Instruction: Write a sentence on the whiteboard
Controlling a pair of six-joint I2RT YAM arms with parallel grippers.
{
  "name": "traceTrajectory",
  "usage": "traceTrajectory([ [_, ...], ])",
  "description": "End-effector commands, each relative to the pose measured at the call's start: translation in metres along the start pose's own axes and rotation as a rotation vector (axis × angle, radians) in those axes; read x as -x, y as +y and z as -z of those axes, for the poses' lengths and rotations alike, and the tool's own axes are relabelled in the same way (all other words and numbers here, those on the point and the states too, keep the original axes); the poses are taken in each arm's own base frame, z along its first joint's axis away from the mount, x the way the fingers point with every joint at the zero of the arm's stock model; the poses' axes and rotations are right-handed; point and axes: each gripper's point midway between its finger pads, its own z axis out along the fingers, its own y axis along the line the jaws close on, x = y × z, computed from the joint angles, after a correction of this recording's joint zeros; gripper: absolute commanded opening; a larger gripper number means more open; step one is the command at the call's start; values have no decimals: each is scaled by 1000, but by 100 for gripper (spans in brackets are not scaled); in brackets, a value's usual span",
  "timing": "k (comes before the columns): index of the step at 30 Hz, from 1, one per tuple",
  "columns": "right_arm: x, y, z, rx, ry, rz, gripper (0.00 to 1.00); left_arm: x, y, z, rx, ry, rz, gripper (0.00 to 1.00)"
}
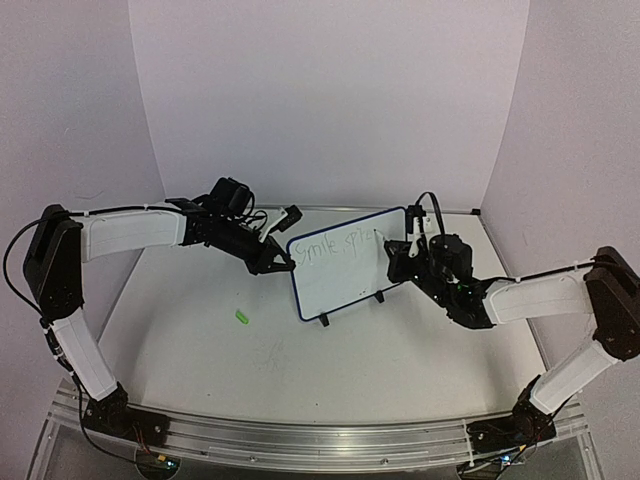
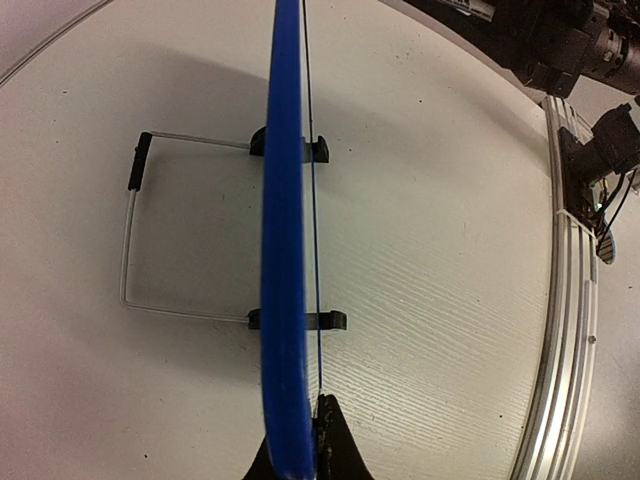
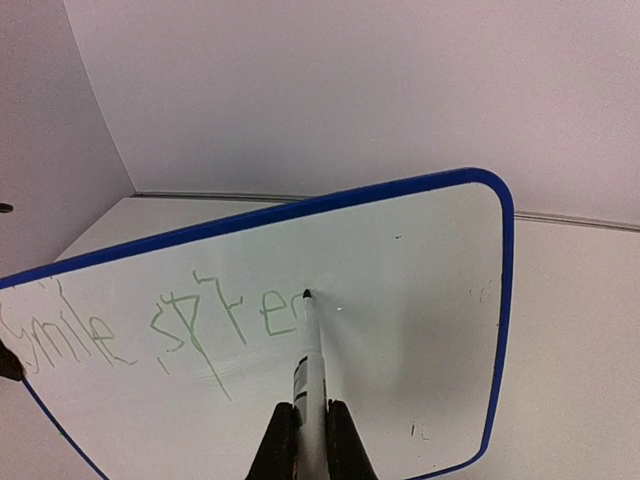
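Observation:
The whiteboard (image 1: 342,277) stands tilted on its black feet (image 1: 324,320) mid-table, with a blue frame. My left gripper (image 1: 279,263) is shut on its left edge; in the left wrist view the frame (image 2: 285,230) runs edge-on up from my gripper (image 2: 305,445). My right gripper (image 3: 310,432) is shut on a white marker (image 3: 311,350), whose dark tip touches the board (image 3: 420,290) just right of the last letter. The sentence (image 3: 190,325) reads in thin green roughly "smile spre" on one line, also seen from above (image 1: 335,243).
A small green piece (image 1: 241,316), perhaps a cap, lies on the table left of the board. A thin wire stand (image 2: 130,240) lies behind the board's feet (image 2: 300,320). White walls enclose the back and sides. An aluminium rail (image 1: 330,440) runs along the near edge.

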Motion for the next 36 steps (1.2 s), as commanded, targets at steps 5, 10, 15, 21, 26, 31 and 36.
traceTrajectory([
  [5, 19, 2, -6, -11, -52, 1, 0, -18, 7, -7, 32, 83, 6, 0],
  [10, 6, -2, -5, -18, -25, -11, 0, -19, 7, -6, 34, 83, 6, 0],
  [15, -6, -6, -3, -27, -1, -20, 0, -18, 7, -6, 33, 82, 7, 0],
  [21, -11, -8, -4, -35, 11, -22, 0, -18, 7, -7, 32, 82, 8, 0],
  [26, -14, -9, -6, -42, 17, -22, 0, -18, 7, -6, 32, 81, 8, 0],
  [31, -8, -13, -4, -68, 2, -20, 0, -18, 7, -6, 31, 82, 8, 0],
  [36, 1, -14, -1, -77, -20, -18, 0, -18, 7, -6, 32, 81, 7, 0],
])
